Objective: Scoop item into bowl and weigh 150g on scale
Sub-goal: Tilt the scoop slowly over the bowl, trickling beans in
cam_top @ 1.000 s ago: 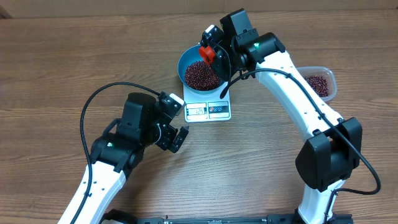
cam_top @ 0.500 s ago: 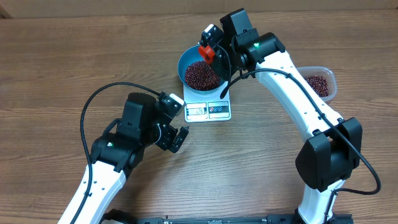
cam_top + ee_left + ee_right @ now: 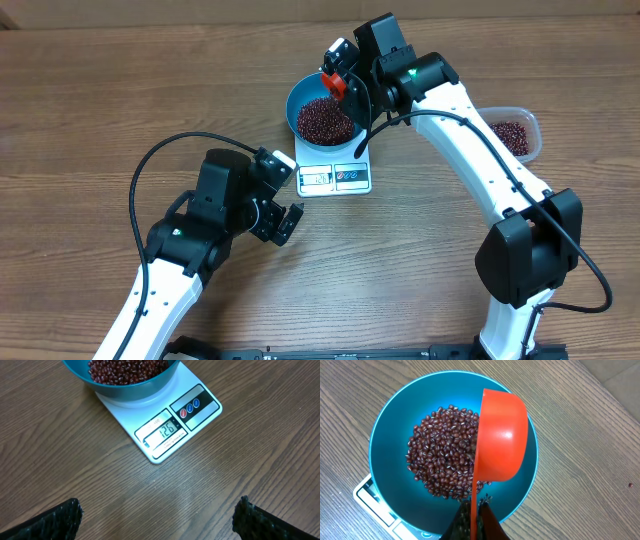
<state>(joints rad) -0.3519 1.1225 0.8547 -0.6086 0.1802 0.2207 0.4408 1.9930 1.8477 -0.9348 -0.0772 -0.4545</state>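
The right gripper (image 3: 472,521) is clenched on the handle of an orange scoop (image 3: 502,435). It holds the scoop tipped on its side right over the blue bowl (image 3: 385,435), the cup's mouth turned toward the heap of red-brown beans (image 3: 440,460) lying inside. The bowl sits on the far end of the white scale (image 3: 165,430), whose display seems to read 126, so I'd judge a little more is wanted. What matters now is where the supply lies: the clear tub (image 3: 535,120) with the remaining beans stands off to the right of the bowl, well apart from it, on the right arm's own side. The left gripper (image 3: 285,222) hangs released, jaws wide and empty, near the scale's front left corner, much farther from the tub.
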